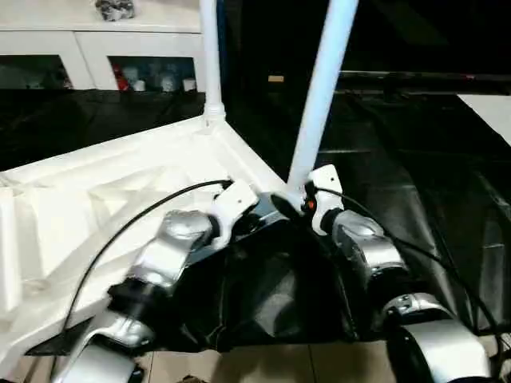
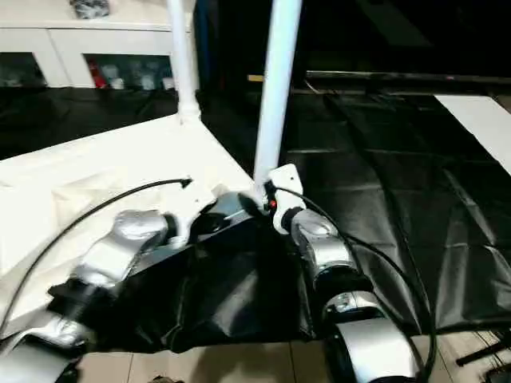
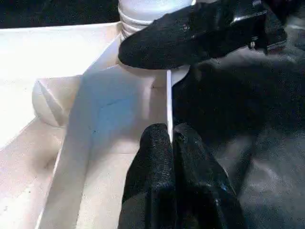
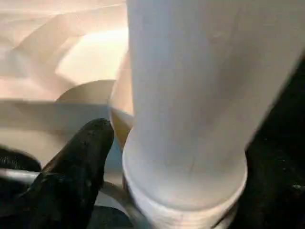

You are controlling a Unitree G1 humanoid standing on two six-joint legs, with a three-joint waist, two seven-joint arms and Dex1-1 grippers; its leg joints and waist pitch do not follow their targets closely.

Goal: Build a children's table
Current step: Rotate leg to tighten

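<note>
Tabletop, upside down: left hand pinches its rim; right hand fingers straddle near leg, grip unclear; far leg upright.

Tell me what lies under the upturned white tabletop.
A black cloth shows beneath the tabletop near its corner, draping over the edge toward the floor. Whatever lies under the rest of the tabletop is covered by it.

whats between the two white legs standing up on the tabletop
Between the far leg and the near leg, the head views show just the bare white rim of the upturned tabletop, running corner to corner, with the black cover beyond it.
</note>
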